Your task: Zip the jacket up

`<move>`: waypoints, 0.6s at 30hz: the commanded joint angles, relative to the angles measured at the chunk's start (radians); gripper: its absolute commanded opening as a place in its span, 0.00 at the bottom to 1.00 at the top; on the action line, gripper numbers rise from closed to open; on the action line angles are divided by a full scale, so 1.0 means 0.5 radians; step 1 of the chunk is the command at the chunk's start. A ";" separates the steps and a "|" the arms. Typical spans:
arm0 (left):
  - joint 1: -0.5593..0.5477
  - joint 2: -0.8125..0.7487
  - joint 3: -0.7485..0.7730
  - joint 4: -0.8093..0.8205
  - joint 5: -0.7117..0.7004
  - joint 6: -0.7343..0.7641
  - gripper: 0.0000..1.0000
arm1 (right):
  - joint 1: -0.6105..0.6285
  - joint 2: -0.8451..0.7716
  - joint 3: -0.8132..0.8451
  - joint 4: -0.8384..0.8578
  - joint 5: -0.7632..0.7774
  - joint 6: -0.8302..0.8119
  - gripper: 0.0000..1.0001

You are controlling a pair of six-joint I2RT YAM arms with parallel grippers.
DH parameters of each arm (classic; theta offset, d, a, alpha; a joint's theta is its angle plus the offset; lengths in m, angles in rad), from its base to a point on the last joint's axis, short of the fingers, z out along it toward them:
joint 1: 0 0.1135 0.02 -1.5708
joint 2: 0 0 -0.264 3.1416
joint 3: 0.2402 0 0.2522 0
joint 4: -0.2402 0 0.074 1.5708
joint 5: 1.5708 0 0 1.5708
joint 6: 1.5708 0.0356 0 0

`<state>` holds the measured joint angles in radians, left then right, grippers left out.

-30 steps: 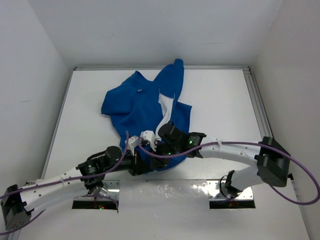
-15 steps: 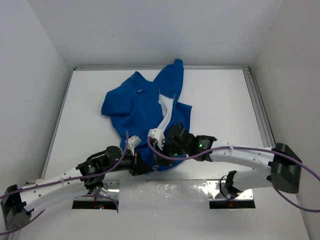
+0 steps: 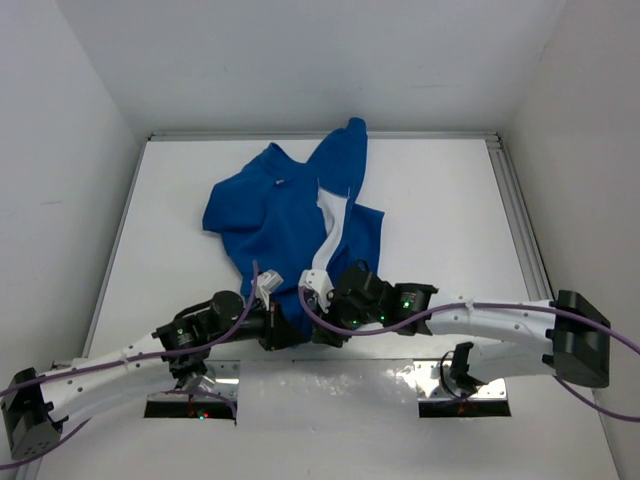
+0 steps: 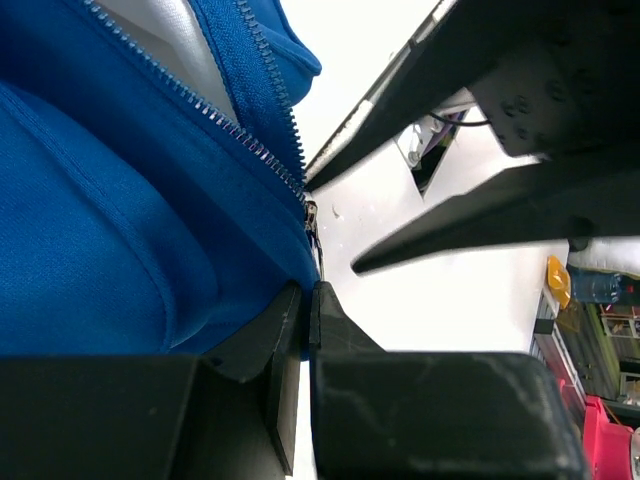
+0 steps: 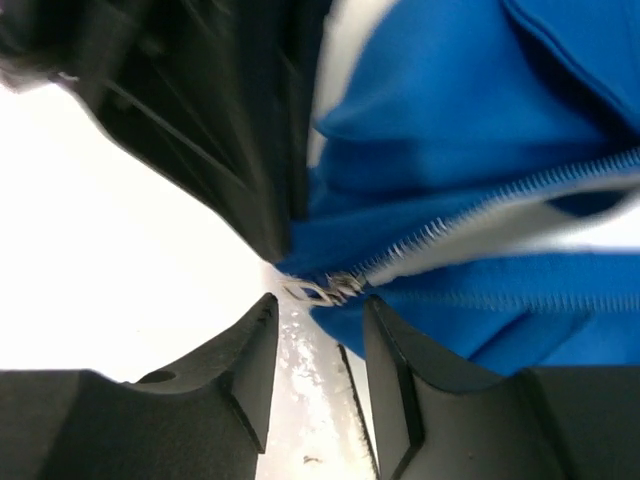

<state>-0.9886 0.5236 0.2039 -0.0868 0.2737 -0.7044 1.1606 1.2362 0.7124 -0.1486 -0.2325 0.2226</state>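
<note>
The royal-blue jacket [image 3: 285, 215] lies crumpled on the white table, its front open and the pale lining showing along the zipper [image 3: 328, 235]. My left gripper [image 3: 287, 328] is shut on the jacket's bottom hem [image 4: 200, 300], just below the zipper slider [image 4: 311, 215]; its fingertips [image 4: 330, 310] are pressed together. My right gripper [image 3: 324, 318] is beside it at the hem. In the right wrist view it [image 5: 318, 325] is open, and the silvery zipper pull [image 5: 320, 290] sits just beyond its fingertips, between them but not gripped.
White walls close in the table on the left, back and right. A metal rail [image 3: 515, 220] runs along the right side. Metal base plates [image 3: 455, 395] lie at the near edge. Purple cables [image 3: 560, 320] trail along both arms.
My right arm has shifted slightly to the right, keeping its gripper at the hem beside the left gripper. The left gripper has stayed put.
</note>
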 commanded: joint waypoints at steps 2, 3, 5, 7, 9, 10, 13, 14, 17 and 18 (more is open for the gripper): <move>-0.023 -0.026 0.080 0.115 0.048 -0.009 0.00 | 0.050 -0.199 -0.227 0.241 0.271 0.220 0.40; -0.023 -0.019 0.086 0.103 0.051 -0.006 0.00 | 0.056 -0.275 -0.265 0.284 0.302 0.257 0.41; -0.023 -0.016 0.077 0.106 0.054 -0.009 0.00 | 0.059 -0.318 -0.314 0.318 0.354 0.328 0.43; -0.023 -0.013 0.065 0.140 0.054 -0.021 0.00 | 0.059 -0.337 -0.369 0.371 0.471 0.389 0.43; -0.023 0.002 0.074 0.140 0.063 -0.015 0.00 | 0.059 -0.328 -0.409 0.444 0.529 0.484 0.44; -0.023 0.011 0.077 0.137 0.069 -0.012 0.00 | 0.059 -0.319 -0.418 0.469 0.526 0.518 0.43; -0.023 -0.007 0.040 0.188 0.066 -0.036 0.00 | 0.056 -0.331 -0.474 0.609 0.471 0.640 0.40; -0.023 -0.010 0.043 0.204 0.063 -0.039 0.00 | 0.059 -0.337 -0.507 0.656 0.471 0.665 0.40; -0.023 -0.019 0.049 0.192 0.066 -0.036 0.00 | 0.059 -0.319 -0.505 0.705 0.398 0.705 0.39; -0.023 -0.028 0.043 0.201 0.066 -0.045 0.00 | 0.059 -0.313 -0.501 0.705 0.394 0.705 0.39</move>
<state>-0.9886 0.5270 0.2039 -0.0620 0.2741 -0.7128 1.1824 1.0817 0.4553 0.1051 -0.0257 0.5247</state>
